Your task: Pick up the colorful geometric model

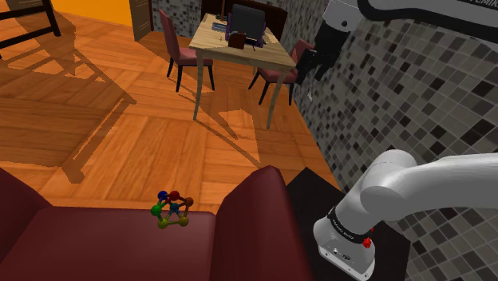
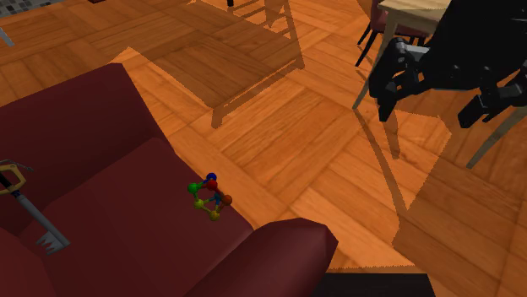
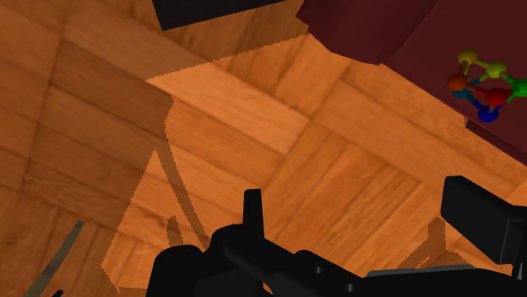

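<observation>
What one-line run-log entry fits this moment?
gripper: fingers open, empty, over wooden floor | ball-and-stick model: on dark red sofa seat, untouched | grasp: not yet done

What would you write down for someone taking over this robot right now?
The gripper is open and empty, high above the wooden floor and away from the sofa.
The model, made of coloured balls and sticks, sits on the dark red sofa's seat near the front edge.
Done: nothing yet; the model is not held.
Left: move over the model, come down, close on it, lift.
</observation>
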